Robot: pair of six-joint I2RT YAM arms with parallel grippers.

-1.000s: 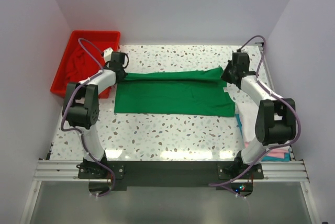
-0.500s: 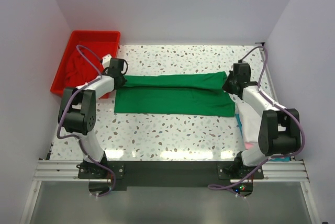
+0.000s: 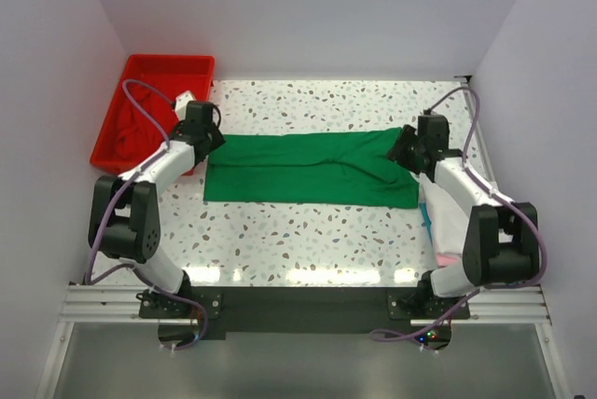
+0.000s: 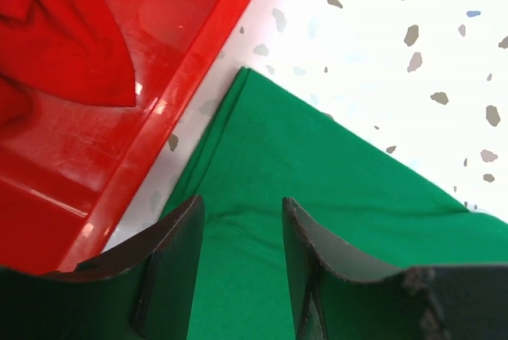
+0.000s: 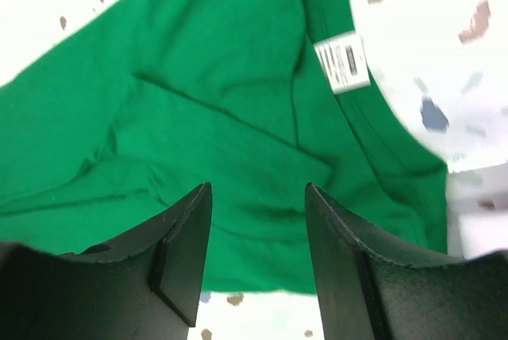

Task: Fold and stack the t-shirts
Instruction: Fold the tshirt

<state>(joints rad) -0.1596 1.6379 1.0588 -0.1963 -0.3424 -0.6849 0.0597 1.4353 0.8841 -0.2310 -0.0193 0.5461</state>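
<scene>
A bright green t-shirt (image 3: 308, 168) lies flat on the speckled table as a long band folded lengthwise. My left gripper (image 3: 209, 140) is over its left end, open, with green cloth (image 4: 317, 173) under and between the empty fingers (image 4: 171, 260). My right gripper (image 3: 405, 149) is over the shirt's right end, also open with nothing held. In the right wrist view the shirt (image 5: 198, 102) shows its white neck label (image 5: 343, 62). A dark red shirt (image 3: 140, 117) lies crumpled in the red tray (image 3: 191, 63).
The red tray (image 4: 159, 78) stands at the table's far left, its edge close to the green shirt's left end. A few folded shirts (image 3: 427, 216), white, teal and pink, lie at the right edge, mostly hidden by the right arm. White walls enclose the table (image 3: 308, 231).
Both grippers brought the shirt's raised far edge down toward the near side and laid it flat. Both then opened and let go of the cloth.
</scene>
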